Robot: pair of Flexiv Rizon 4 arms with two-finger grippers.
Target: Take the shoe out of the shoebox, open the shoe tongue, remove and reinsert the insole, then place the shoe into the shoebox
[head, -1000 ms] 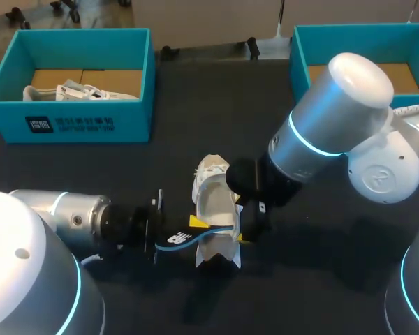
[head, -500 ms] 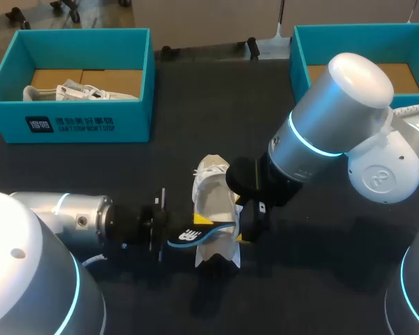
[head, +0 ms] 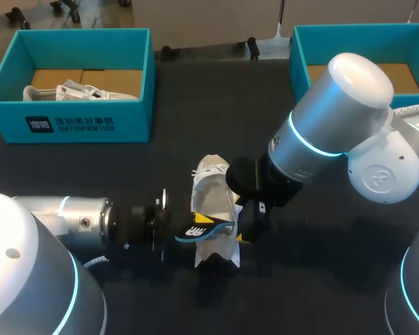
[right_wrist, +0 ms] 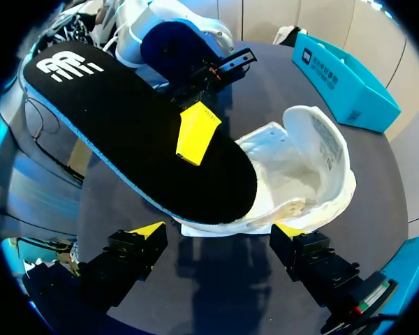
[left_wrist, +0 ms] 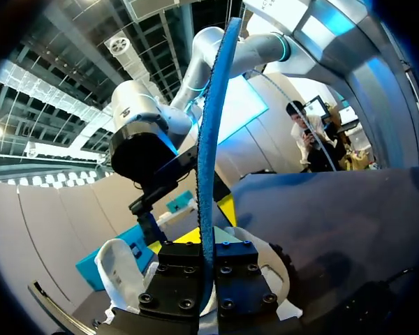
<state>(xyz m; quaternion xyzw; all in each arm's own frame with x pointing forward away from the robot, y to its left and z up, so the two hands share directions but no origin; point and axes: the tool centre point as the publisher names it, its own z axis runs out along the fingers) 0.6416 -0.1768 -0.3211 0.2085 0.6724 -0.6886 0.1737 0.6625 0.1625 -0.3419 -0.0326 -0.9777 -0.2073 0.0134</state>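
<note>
Shoe on desk; L jaws clamped on insole w/ tip in shoe; R jaws apart, near shoe.

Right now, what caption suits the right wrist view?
Left gripper holds black insole over white shoe; right gripper open nearby.

Left arm advanced toward the shoe; insole carried rightward, front end now over the shoe opening.

Overhead light even and fairly bright: dark table reads matte, soft shadow pooled just beside the shoe, white glare on the right arm, straight lines bowing toward both wrist views' edges.
</note>
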